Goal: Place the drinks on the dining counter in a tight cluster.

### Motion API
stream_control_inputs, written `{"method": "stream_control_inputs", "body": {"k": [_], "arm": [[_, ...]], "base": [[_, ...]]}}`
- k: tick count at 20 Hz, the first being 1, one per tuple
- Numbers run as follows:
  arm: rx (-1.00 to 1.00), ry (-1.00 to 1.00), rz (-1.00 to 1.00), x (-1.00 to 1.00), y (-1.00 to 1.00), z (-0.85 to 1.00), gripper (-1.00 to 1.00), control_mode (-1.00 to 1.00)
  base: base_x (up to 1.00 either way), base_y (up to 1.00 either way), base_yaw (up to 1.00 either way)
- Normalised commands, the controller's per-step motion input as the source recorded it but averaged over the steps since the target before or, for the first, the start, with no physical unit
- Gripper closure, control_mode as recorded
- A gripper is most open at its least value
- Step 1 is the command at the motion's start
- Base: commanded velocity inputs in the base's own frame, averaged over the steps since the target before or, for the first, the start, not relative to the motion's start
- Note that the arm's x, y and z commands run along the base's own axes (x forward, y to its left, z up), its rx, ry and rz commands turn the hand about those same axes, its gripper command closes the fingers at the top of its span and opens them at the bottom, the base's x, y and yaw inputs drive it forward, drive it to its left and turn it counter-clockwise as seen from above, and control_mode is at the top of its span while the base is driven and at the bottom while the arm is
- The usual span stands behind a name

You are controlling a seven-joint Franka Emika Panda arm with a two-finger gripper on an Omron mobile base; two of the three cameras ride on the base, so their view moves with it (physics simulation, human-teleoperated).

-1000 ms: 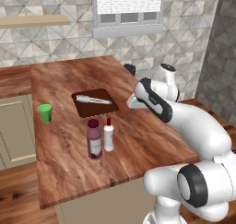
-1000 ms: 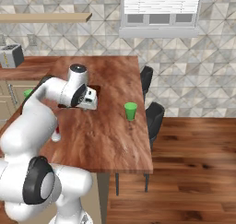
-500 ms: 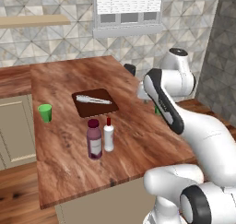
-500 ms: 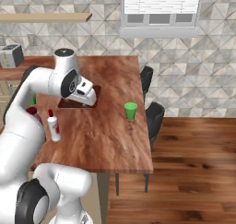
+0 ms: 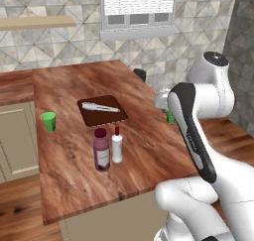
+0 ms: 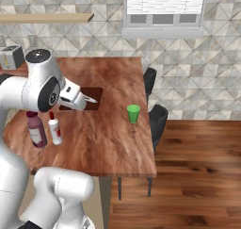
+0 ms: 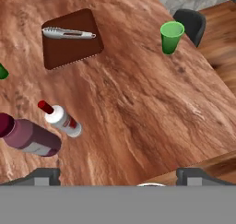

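Observation:
Two drinks stand side by side near the front left of the dining counter (image 5: 149,150) (image 7: 138,103). One is a wide dark-purple bottle (image 5: 101,150) (image 6: 36,130) (image 7: 30,138) with a maroon cap. The other is a slim white bottle (image 5: 117,145) (image 6: 54,129) (image 7: 62,120) with a red cap. They are almost touching. My gripper (image 7: 119,176) is open and empty, high above the counter's near part, looking down at both bottles. Its fingertips (image 7: 44,174) stand wide apart.
A dark cutting board (image 5: 101,110) (image 7: 71,36) with a silver utensil lies mid-counter. One green cup (image 5: 48,121) stands at the left edge and another (image 6: 133,114) (image 7: 171,36) near the right edge. Dark chairs (image 6: 159,122) sit beyond the right edge. A toaster (image 6: 10,57) stands far left.
The arm has lifted and swung up and back from beside the cutting board, and the hand now sits higher. The gripper stayed open. The bottles and cups have not moved.

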Motion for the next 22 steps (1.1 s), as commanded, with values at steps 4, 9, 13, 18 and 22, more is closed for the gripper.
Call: {"method": "stream_control_inputs", "body": {"k": [4, 9, 13, 18, 22], "arm": [[0.0, -0.03, 0.0, -0.09, 0.0, 0.0, -1.0, -1.0], [0.0, 0.0, 0.0, -0.12, 0.0, 0.0, -1.0, 1.0], [0.0, 0.0, 0.0, 0.0, 0.0, 0.0, -1.0, 1.0], [0.0, 0.0, 0.0, 0.0, 0.0, 0.0, -1.0, 1.0], [0.0, 0.0, 0.0, 0.0, 0.0, 0.0, -1.0, 1.0]], "base": [[0.0, 0.0, 0.0], [-0.15, 0.0, 0.0], [-1.0, 0.06, 0.02], [-0.56, 0.82, 0.1], [-0.08, 1.0, 0.33]]}}
